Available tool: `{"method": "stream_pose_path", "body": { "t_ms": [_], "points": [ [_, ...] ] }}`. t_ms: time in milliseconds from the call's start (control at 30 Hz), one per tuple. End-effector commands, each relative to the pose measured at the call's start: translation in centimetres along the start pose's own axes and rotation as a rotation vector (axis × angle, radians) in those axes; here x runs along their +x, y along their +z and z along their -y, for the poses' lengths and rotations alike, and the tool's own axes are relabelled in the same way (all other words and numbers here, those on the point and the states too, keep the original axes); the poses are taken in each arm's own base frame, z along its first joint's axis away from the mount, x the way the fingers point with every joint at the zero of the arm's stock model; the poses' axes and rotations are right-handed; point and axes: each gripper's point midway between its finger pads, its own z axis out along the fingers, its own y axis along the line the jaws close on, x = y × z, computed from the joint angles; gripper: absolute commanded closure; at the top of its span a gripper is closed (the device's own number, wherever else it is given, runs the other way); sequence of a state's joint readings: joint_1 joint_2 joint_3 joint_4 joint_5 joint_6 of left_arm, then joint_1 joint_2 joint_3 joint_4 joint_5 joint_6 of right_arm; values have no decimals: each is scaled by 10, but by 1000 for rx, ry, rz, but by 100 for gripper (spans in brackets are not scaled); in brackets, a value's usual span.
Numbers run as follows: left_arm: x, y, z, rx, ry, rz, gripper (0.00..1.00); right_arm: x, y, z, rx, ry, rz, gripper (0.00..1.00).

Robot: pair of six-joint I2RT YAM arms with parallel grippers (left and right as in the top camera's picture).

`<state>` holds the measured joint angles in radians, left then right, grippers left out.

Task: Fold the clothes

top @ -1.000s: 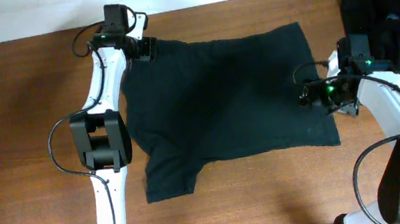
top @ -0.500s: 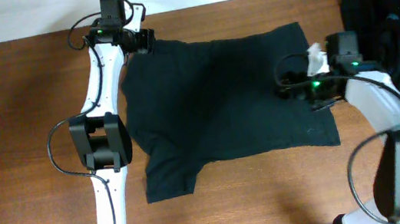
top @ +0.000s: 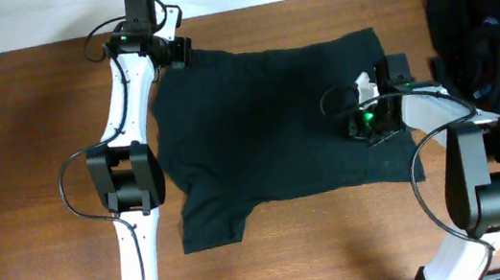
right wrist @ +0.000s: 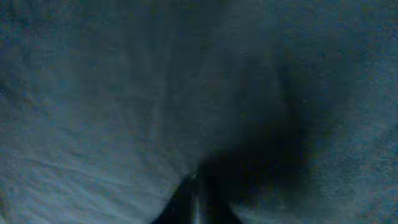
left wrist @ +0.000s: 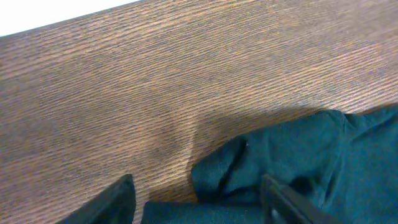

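Note:
A black short-sleeved T-shirt [top: 268,128] lies spread flat on the wooden table [top: 24,189]. My left gripper [top: 177,53] is at the shirt's far left corner. In the left wrist view its jaws [left wrist: 202,202] stand apart, with a bunched fold of the T-shirt [left wrist: 236,168] lying between the fingers [left wrist: 115,202]. My right gripper [top: 353,128] is low over the shirt's right part, inside its right edge. The right wrist view shows the gripper [right wrist: 198,196] shut, its tips down against the dark T-shirt [right wrist: 112,93]. I see no fabric pinched between them.
A heap of more black clothes [top: 480,13] sits at the table's far right corner, just behind the right arm. The table's back edge [left wrist: 74,22] runs close behind the left gripper.
My right gripper has moved left from the shirt's right edge onto the cloth and gone from open to shut. The left jaws have narrowed around the corner fold.

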<state>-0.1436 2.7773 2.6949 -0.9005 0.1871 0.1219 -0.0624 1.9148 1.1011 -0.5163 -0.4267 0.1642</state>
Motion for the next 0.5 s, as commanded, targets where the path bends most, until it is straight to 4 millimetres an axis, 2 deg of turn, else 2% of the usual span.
{"method": "stream_pose_path", "body": {
  "t_ms": [0, 100, 133, 467],
  "points": [
    [0, 3, -1, 6, 6, 4, 49, 2, 3, 2, -2, 6, -2, 96],
    [-1, 3, -1, 5, 7, 8, 74, 2, 5, 4, 27, 10, 1, 96],
    [-1, 3, -1, 5, 7, 9, 79, 2, 6, 5, 44, 21, 2, 96],
    [3, 8, -1, 7, 5, 0, 87, 4, 7, 4, 55, 15, 0, 96]
  ]
}}
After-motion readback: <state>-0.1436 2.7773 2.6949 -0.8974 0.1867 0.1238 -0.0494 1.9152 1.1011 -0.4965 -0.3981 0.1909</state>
